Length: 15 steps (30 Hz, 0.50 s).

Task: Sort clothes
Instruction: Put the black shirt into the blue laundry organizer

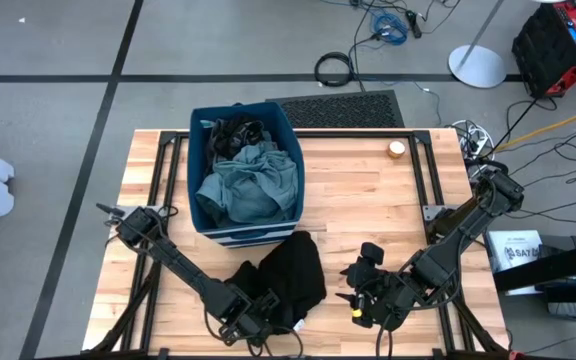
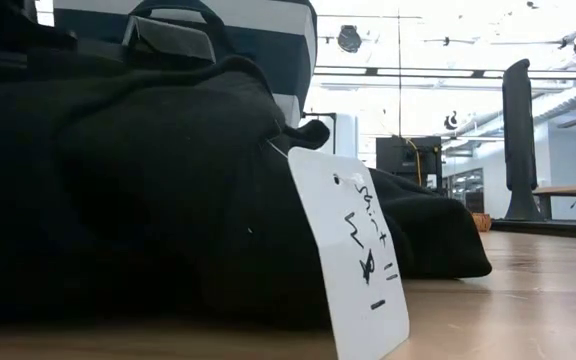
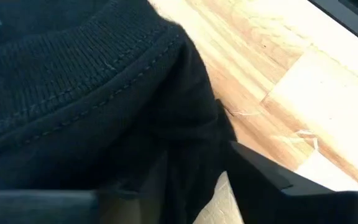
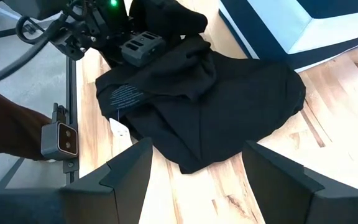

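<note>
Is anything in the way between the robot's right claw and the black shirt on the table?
No. The right gripper is open and faces the black shirt across bare table. Nothing lies between them.

Overhead, table-level and both wrist views share the black garment [image 1: 290,275].

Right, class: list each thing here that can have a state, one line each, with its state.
Black fabric garment: crumpled on the table, outside the bin, white tag showing.
Tall navy-blue rectangular bin: upright, holding clothes.
Grey-green fabric garment: bunched inside the bin.
Left gripper: at the black garment's edge, jaws part open, whether moving unclear.
Right gripper: jaws open, empty, beside the black garment.
</note>
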Each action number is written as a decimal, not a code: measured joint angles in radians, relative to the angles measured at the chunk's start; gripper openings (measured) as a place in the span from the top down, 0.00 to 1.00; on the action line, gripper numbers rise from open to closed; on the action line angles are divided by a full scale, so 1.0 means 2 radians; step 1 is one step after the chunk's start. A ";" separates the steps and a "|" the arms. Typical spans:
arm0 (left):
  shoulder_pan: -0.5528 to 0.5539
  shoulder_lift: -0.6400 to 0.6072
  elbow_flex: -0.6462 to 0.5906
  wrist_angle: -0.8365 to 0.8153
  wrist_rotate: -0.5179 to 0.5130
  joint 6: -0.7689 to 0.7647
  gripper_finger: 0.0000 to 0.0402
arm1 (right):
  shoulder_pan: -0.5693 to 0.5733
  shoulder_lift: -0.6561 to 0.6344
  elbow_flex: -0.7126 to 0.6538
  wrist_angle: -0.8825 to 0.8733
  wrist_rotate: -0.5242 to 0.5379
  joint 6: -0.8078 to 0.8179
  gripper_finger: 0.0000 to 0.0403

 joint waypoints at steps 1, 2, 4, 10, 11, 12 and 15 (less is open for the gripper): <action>0.000 0.001 0.000 0.000 -0.005 -0.001 0.60 | 0.000 0.000 0.000 0.000 0.000 0.000 0.41; 0.000 0.001 0.000 0.001 -0.007 -0.001 0.64 | 0.000 0.000 0.000 0.000 0.000 -0.001 0.41; 0.000 0.004 0.000 0.003 -0.011 -0.001 0.74 | 0.000 0.000 0.000 0.000 0.000 -0.002 0.41; 0.001 0.004 0.000 0.006 -0.017 -0.010 0.96 | 0.000 0.000 0.000 0.000 0.000 0.000 0.41; 0.001 0.003 0.003 0.003 -0.021 -0.024 0.96 | 0.000 0.000 0.000 0.000 0.000 0.001 0.41; 0.000 -0.001 0.006 -0.001 -0.025 -0.038 0.96 | 0.000 0.000 0.000 0.000 0.000 0.001 0.41; -0.003 -0.015 0.015 -0.017 -0.035 -0.066 0.98 | 0.000 0.000 0.000 0.000 0.000 0.001 0.41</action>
